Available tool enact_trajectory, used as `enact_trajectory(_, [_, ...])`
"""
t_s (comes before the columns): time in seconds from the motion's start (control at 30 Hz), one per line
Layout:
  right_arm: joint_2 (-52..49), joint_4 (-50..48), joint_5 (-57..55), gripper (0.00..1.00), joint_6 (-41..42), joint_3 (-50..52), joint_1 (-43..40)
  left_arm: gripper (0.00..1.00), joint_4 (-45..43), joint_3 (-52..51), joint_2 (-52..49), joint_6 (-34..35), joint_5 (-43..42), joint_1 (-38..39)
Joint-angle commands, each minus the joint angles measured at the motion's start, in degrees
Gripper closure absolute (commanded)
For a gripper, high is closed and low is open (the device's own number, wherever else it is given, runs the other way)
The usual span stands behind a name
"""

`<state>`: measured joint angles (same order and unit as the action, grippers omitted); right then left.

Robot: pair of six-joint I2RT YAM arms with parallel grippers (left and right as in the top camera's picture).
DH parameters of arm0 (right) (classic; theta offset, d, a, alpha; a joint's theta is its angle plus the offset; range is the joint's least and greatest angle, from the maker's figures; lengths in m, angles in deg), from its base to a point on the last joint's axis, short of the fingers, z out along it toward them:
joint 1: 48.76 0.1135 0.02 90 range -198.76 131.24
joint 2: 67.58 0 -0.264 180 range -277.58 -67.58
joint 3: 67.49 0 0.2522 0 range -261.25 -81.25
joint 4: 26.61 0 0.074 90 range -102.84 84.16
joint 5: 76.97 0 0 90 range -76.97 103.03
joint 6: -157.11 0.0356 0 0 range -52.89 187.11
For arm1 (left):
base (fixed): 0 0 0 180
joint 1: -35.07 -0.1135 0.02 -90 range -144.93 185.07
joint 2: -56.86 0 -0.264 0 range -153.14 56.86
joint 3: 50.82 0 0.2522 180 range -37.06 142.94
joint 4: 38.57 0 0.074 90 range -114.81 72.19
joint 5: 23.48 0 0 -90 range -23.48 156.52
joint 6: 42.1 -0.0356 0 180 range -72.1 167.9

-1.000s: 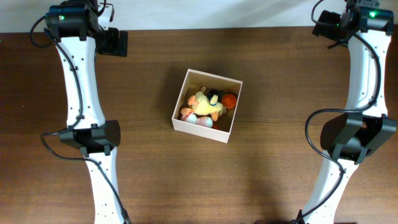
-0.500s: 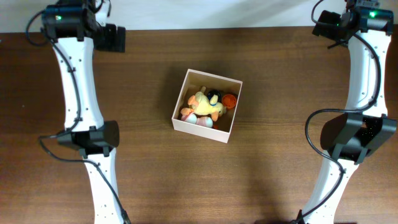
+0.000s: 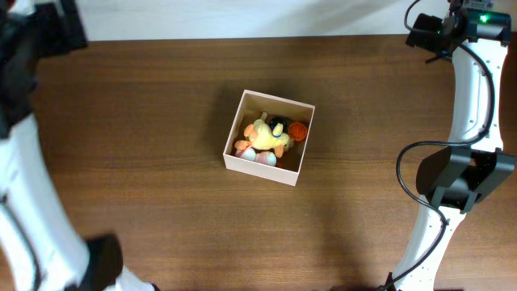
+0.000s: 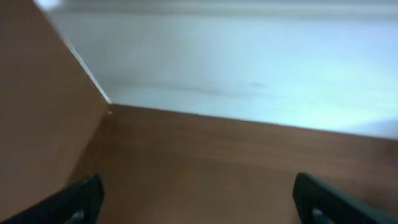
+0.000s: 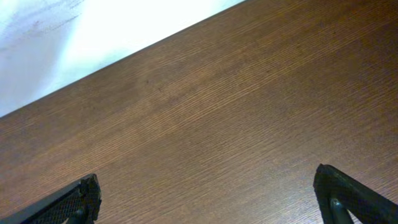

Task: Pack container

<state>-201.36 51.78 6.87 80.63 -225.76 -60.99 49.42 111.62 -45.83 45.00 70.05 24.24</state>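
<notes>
Container (image 3: 260, 168) holds toys (image 3: 271, 137); left fingers (image 4: 81, 198), right fingers (image 5: 74, 200) spread, empty.

White container (image 3: 234, 158) mid-table, open, holding toys

Overhead view: the left arm (image 3: 23, 186), blurred, runs down the left edge; the right arm (image 3: 473, 81) folds along the right edge. Wrist views: the left gripper (image 4: 202, 202) and the right gripper (image 5: 211, 199) gape wide, empty, fingertips in the lower corners.
</notes>
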Motion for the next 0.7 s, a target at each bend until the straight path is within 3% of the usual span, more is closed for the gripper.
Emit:
enact_trajectory(0.0, [0.9,-0.1,-0.1,0.01,0.5,0.2,0.2,0.01,-5.2,-15.4,9.4,0.8,0.4,-1.9])
enact_trajectory(0.3, [0.9,-0.2,-0.1,0.01,0.5,0.2,0.2,0.01,-26.4,-59.2,36.9,0.7,0.4,-5.2])
enact_trajectory(0.67, [0.9,-0.2,-0.1,0.01,0.5,0.2,0.2,0.01,-44.8,-103.1,67.5,0.8,0.4,-2.1])
